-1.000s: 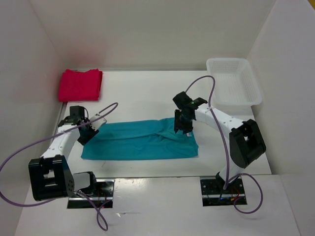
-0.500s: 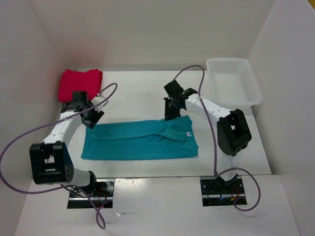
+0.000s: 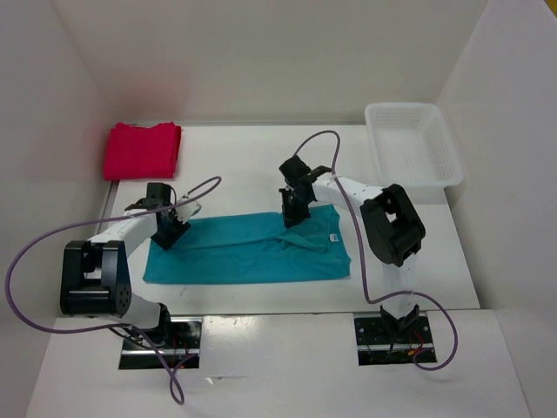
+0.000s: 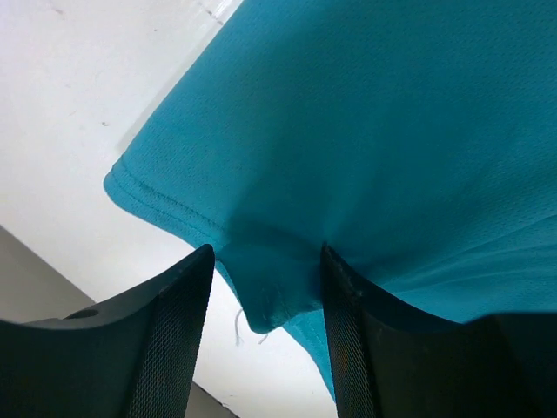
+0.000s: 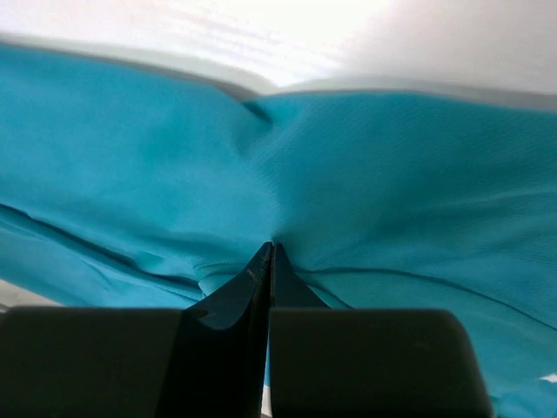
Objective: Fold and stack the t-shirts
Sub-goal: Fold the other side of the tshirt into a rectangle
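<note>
The teal t-shirt, folded into a long band, lies flat at the middle of the counter, between the two arms. Its knit looks thin, light and limp. It puckers wherever it is pinched and would likely sag and unfold if lifted by one point, so a hold at two places along the far hem suits it best. The right gripper has its fingers clenched on a pinch of cloth at the far edge, with creases radiating from the tips. The left gripper has its fingers parted astride the bunched far-left corner, not clamped. A red t-shirt lies folded at far left, and a white lattice basket stands at far right.
</note>
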